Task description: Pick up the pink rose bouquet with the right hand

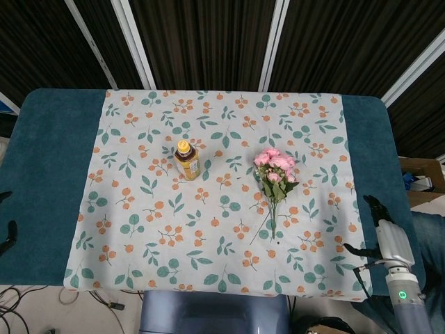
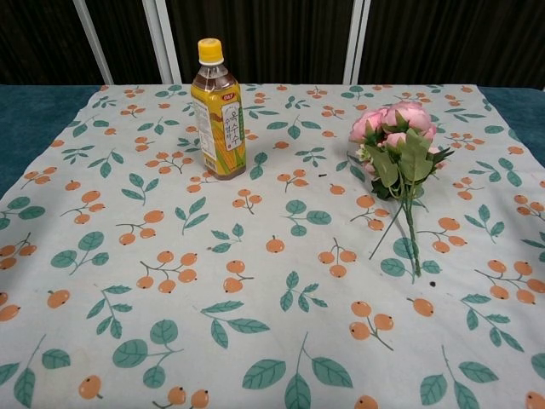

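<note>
Nearest the robot, at the lower right of the head view, the right hand (image 1: 382, 236) hovers over the right edge of the patterned cloth (image 1: 174, 229), where the cloth meets the teal table (image 1: 49, 160); its dark fingers (image 1: 372, 204) are spread apart and it holds nothing. At the lower left border of the same view only a few dark fingertips of the left hand (image 1: 5, 233) show, over the teal left part of the table, too little to tell whether that hand is open or closed. The chest view shows neither hand. Farther in, right of the cloth's centre, the rose bouquet (image 1: 274, 175) lies flat on the cloth, its green stem (image 1: 271, 221) pointing toward the robot and its pink blooms (image 1: 274, 161) away from it; in the chest view the bouquet (image 2: 398, 149) lies to the right, well apart from the right hand. Left of the flowers, at about the same depth and clear of them, a bottle (image 1: 186, 160) with a yellow cap and amber drink stands upright, and the chest view shows it (image 2: 218, 115) with a yellow label. Beyond the table's far edge are dark slatted panels (image 1: 208, 42) with pale bars.
</note>
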Available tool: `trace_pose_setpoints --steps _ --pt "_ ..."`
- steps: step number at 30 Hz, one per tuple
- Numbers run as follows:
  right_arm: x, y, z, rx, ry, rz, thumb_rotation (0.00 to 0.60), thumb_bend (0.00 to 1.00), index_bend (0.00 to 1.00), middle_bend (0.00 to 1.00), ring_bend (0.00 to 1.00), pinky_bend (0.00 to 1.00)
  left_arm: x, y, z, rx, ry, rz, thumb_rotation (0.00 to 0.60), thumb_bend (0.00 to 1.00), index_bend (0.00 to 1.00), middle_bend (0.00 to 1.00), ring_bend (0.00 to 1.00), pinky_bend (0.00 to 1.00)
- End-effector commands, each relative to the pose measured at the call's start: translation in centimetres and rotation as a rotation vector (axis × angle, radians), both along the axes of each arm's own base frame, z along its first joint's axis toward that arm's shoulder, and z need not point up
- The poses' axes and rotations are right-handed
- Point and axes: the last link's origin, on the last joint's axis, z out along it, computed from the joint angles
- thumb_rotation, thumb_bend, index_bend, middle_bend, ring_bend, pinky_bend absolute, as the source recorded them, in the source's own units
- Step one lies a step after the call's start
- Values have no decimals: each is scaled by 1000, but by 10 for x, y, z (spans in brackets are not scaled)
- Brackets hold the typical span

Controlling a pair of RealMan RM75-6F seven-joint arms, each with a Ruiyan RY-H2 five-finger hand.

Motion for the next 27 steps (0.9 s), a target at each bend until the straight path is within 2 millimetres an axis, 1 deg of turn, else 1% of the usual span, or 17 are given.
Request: trace_pose_setpoints --steps 1,2,3,4,9,11,22,27 --pt "35 -36 -8 57 -57 30 600 71 8 33 59 192 0 1 0 -3 1 3 600 514 189 27 40 0" --pt "40 -42 -11 67 -57 29 600 70 8 33 59 192 0 1 0 -3 0 4 600 514 189 27 40 0" --pt "53 -52 -21 98 -90 33 600 70 8 33 59 192 -1 1 0 -4 -1 5 600 514 189 27 40 0" --pt "59 -60 -26 109 -103 17 600 70 8 33 60 192 -1 1 0 -3 -2 5 600 514 189 27 41 0" --pt "79 -78 -43 136 -146 -24 600 69 8 33 63 192 -1 1 1 -4 -4 8 600 514 189 27 41 0" --pt "90 -86 -56 151 -141 -27 600 68 8 33 63 192 -1 1 1 -6 -5 8 600 514 189 27 41 0" --pt "120 -115 -90 134 -118 -93 600 66 8 36 64 192 -2 1 1 -7 -4 13 600 514 189 27 40 0" --pt "128 -127 -102 118 -105 -127 600 65 8 38 64 192 -2 1 1 -9 -5 13 600 514 189 27 41 0"
